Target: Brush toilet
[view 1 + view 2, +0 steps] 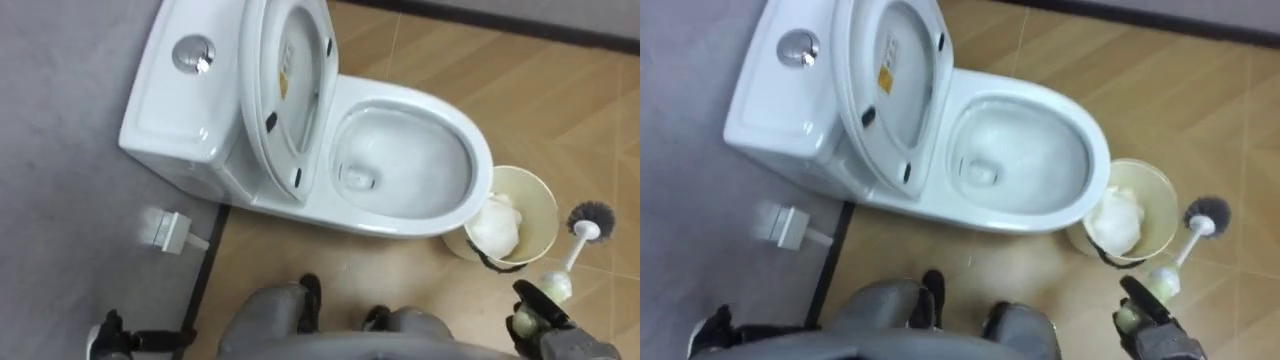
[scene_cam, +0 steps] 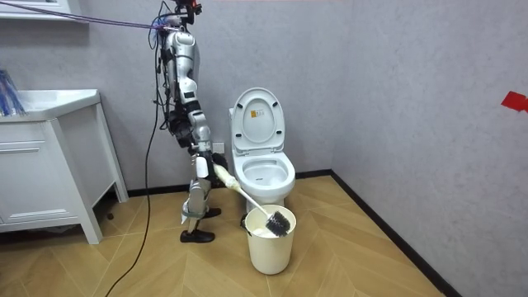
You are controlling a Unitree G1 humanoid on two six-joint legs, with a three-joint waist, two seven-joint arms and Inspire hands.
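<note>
Lower right of the left eye view: right hand (image 1: 538, 308), dark fingers curled tight round the pale, bulbous handle end of the toilet brush (image 1: 574, 254). Slim white shaft slanting up and right to a round head of dark, spiky bristles, clear of the toilet and just past the right side of the bin (image 1: 545, 195). In the room view, head at the bin's rim, contact impossible to judge. Round, cream, smooth-walled bin, crumpled white stuffing inside. Left of it, toilet (image 1: 478, 150): glossy white ceramic, oval bowl. Lid (image 1: 305, 40) and seat tipped up against the boxy tank, yellow label (image 1: 283, 80) on the underside, print too small to make out. Round chrome flush button (image 1: 193, 52) on the tank top. Wood-grain floor (image 1: 560, 90), planks laid aslant. Left hand (image 1: 108, 335) at the lower left edge.
</note>
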